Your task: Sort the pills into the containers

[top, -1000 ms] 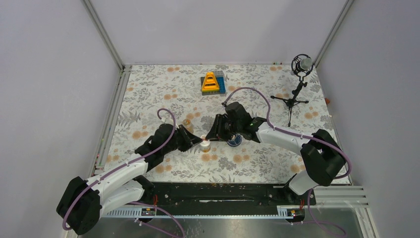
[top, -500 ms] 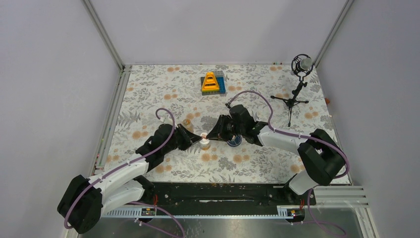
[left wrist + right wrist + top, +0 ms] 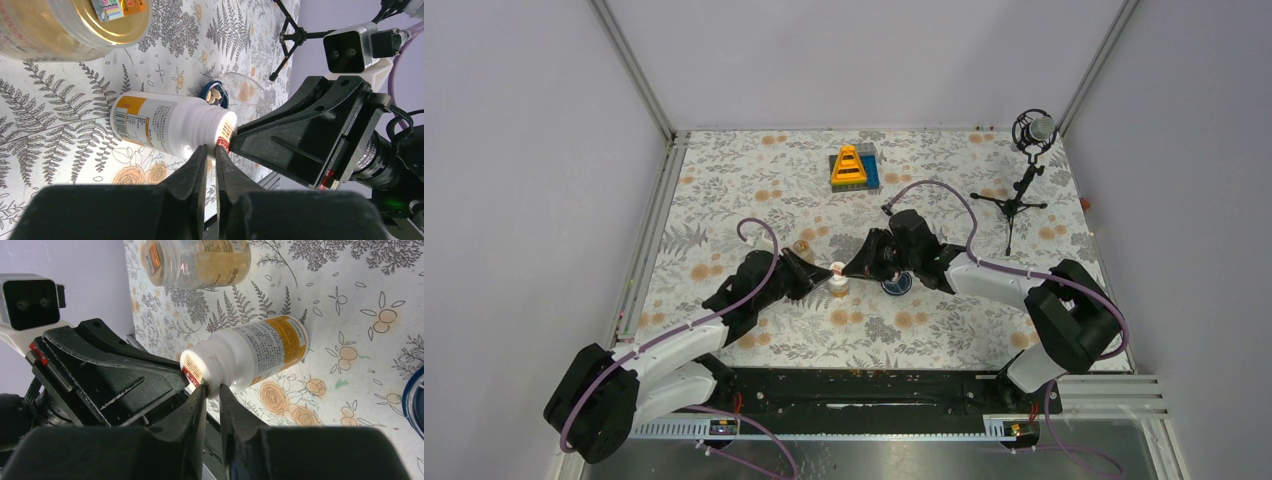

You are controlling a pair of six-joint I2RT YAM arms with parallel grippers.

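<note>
The white bottle [image 3: 837, 285] with a red label strip on its cap stands mid-table; it also shows in the left wrist view [image 3: 165, 125] and the right wrist view [image 3: 260, 347]. My left gripper [image 3: 822, 272] [image 3: 210, 149] is shut, its tips against the bottle's neck from the left. My right gripper [image 3: 854, 268] [image 3: 212, 386] is shut, its tips against the neck from the right. The amber bottle [image 3: 803, 245] [image 3: 60, 25] [image 3: 210, 260] stands just behind. The dark-blue dish [image 3: 896, 285] [image 3: 204, 92] holds a few pale pills [image 3: 215, 96].
A clear round lid [image 3: 243, 87] lies beside the dish. A yellow triangular toy [image 3: 851, 165] on a grey-blue base stands at the back. A microphone on a tripod [image 3: 1027, 180] stands at the back right. Metal rails run along the table's left and near edges.
Both grippers have closed in on the white bottle's cap from either side. The bottle has shifted slightly away from the near edge.
</note>
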